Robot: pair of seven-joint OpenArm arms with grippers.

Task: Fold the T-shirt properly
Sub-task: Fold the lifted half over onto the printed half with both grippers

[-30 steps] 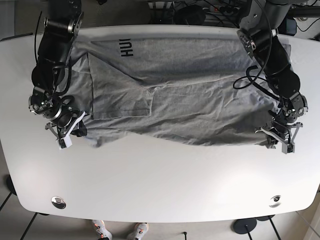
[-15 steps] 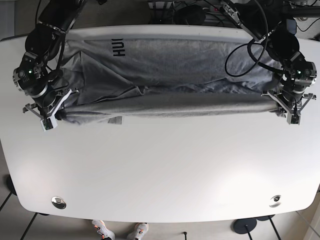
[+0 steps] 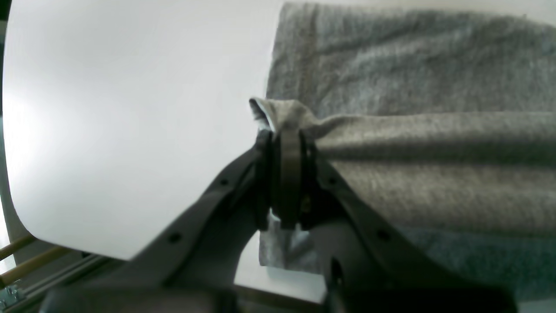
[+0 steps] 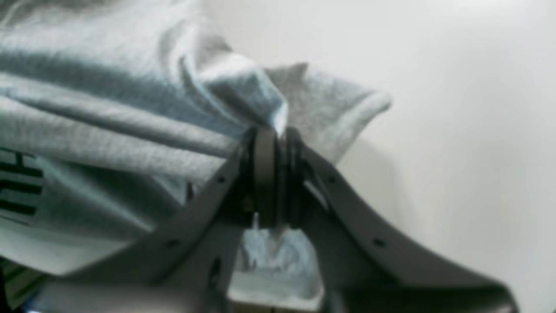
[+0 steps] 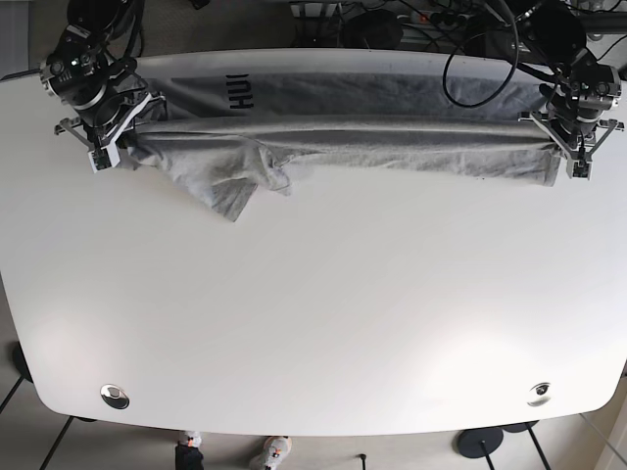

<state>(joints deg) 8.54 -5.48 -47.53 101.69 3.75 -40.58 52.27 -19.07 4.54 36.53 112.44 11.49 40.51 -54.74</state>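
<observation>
Base view: T-shirt [image 5: 353, 137] lettering partly hidden under fold.

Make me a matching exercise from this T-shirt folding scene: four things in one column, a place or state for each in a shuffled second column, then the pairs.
Things:
1. left gripper
2. right gripper
3. black lettering
4. sleeve

Places or states:
A. hangs loose below the fold, base view's left
B. shut on the T-shirt, base view's right
C. printed near the table's far edge
D. shut on the T-shirt, base view's left

Pairs: 1-B, 2-D, 3-C, 4-A
</observation>
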